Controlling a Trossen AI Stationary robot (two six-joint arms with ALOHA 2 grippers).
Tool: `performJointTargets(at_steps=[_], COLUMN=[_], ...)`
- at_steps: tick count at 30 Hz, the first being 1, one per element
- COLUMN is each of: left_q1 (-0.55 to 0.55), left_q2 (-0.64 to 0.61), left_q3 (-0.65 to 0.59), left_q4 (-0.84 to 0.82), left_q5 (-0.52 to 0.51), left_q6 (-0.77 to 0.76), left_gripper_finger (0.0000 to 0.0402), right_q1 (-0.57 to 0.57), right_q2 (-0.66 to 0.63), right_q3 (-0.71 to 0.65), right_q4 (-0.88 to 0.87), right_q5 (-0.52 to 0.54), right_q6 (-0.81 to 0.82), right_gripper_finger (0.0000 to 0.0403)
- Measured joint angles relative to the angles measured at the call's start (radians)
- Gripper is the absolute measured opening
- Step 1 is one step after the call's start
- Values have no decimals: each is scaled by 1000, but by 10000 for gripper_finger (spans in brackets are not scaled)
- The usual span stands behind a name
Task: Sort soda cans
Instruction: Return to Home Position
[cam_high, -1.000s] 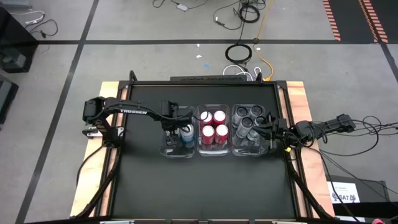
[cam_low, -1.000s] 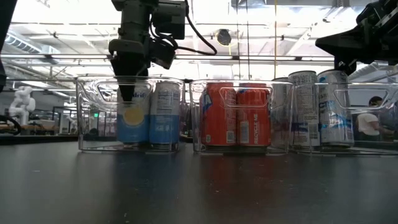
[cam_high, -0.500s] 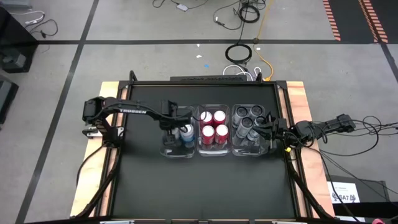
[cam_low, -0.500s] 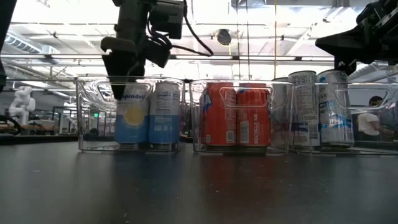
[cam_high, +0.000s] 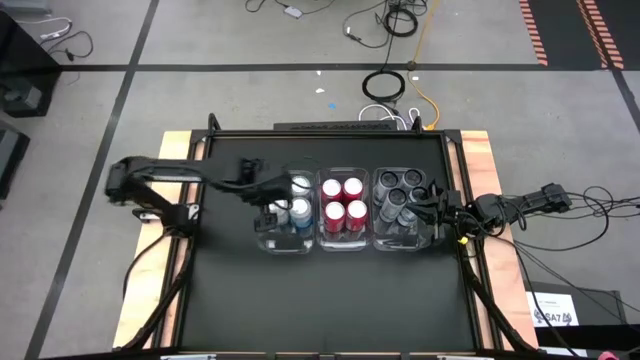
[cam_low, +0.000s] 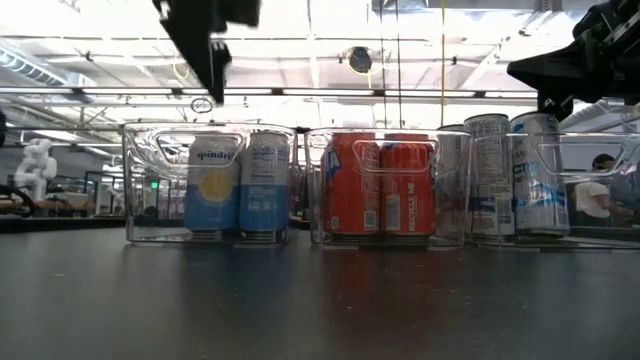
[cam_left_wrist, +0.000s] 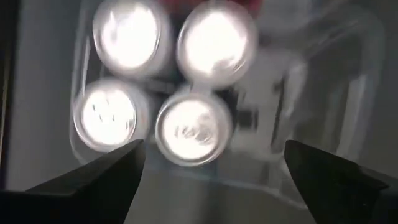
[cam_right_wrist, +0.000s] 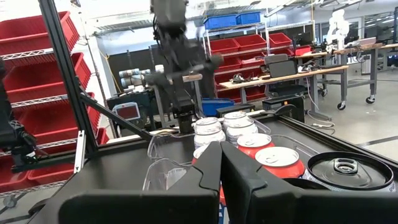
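- High view: you see blue cans (cam_high: 298, 208) in left bin (cam_high: 285, 246), red cans (cam_high: 342, 200) in centre bin (cam_high: 342, 246), dark cans (cam_high: 398, 195) in right bin (cam_high: 400, 247).
- L gripper (cam_low: 212, 70) hangs above left bin, fingers spread, empty.
- R gripper (cam_high: 432, 212) at right bin's outer side, fingers pressed together.

**Colours and patterns.** Light blue cans (cam_low: 212, 185): pale blue sides, a yellow disc, white lettering; silvery-white tops in the left wrist view. Red-orange cans (cam_low: 365, 185): white print on the sides. Dark-topped cans (cam_high: 400, 195): black-grey tops from above, silver-white sides with blue lettering at table height. Bins (cam_low: 140, 180): clear and colourless. Surface (cam_high: 320, 290): matte black, bordered by pale orange-tan wood edging (cam_high: 478, 150). Floor (cam_high: 220, 40): grey, crossed by black lines. Tape (cam_high: 592, 25): orange-and-black stripes. Shelf crates (cam_right_wrist: 31, 37): red.
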Motion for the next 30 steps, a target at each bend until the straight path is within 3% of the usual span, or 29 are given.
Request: performJointTargets(at_steps=[4,9,12,17,21,30], left_q1=[-41,-64,-60,-58,-68,-96], left_q2=[-206,-499,-634,-742,-815,-998], left_q3=[-123,-424,-586,-723,-875,-1229], left_q4=[254,562,636,577,723,1191], left_q5=[1,-6,-86,-174,-193,-12], left_q6=[20,20,21,-9,-7,47], left_gripper_finger=[391,391,391,391,391,391], right_q1=[0,0,0,0,0,0], right_q2=[0,0,0,0,0,0], right_q3=[0,0,0,0,0,0], right_q4=[0,0,0,0,0,0], right_q5=[0,0,0,0,0,0], right_q6=[0,0,0,0,0,0], right_gripper_finger=[0,0,0,0,0,0])
